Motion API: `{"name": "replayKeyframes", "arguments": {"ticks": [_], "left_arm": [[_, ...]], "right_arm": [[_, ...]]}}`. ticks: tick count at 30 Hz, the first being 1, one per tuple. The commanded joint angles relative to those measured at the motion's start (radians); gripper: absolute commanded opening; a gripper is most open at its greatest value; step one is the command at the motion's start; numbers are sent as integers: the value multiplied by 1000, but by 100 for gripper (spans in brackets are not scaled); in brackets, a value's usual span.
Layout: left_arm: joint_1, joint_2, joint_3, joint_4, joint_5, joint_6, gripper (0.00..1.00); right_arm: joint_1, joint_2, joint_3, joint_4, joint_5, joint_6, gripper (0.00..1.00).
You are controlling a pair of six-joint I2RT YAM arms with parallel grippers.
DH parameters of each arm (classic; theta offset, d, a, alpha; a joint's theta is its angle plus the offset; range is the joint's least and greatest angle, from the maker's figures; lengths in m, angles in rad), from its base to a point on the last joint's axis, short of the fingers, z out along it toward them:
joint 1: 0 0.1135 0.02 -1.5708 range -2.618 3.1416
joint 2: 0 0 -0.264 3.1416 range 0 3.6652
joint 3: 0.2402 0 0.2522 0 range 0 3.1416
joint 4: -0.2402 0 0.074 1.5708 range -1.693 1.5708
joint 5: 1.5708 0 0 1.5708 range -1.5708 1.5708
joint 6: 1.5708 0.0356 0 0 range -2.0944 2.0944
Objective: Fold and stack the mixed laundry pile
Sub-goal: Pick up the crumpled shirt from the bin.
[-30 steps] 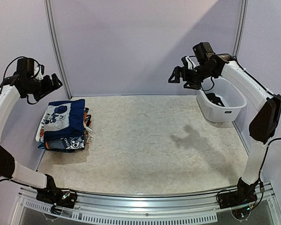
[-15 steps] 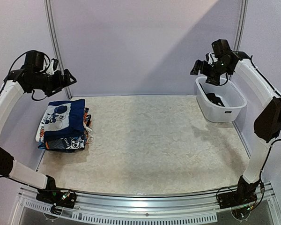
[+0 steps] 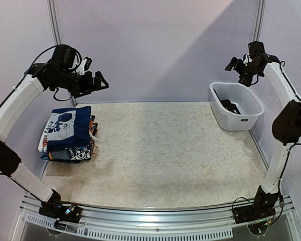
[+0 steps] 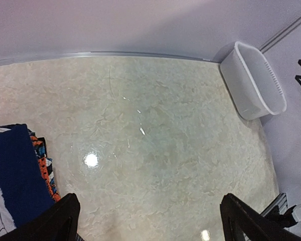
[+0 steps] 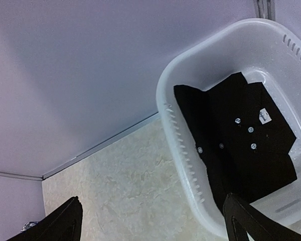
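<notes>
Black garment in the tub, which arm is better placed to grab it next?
Right, probably. The right gripper hangs open high beside the tub holding the black garment; the left gripper is across the table, near the stack.

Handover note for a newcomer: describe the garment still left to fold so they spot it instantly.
Look to the far right corner of the table, where a white tub stands. Inside lies a black garment with small white buttons and a white tag, the only cloth outside the blue folded stack at left.
</notes>
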Motion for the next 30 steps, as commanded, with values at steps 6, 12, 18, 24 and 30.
{"name": "replayKeyframes", "arguments": {"ticks": [6,12,18,24,30], "left_arm": [[-113,154,157,-61,-28,-58,100],[-161,263,278,-107,-53,-90,99],[-198,328,318,-118,-72,-99,100],[-201,373,327,-102,-48,-96,99],[-193,472,429,-143,18,-48,99]], "right_arm": [[-105,185,70,88,-2,37,99],[-146,296,122,114,-13,46,99],[-157,382,124,143,1,44,97],[-165,470,126,191,2,56,95],[-167,550,148,254,20,65,89]]}}
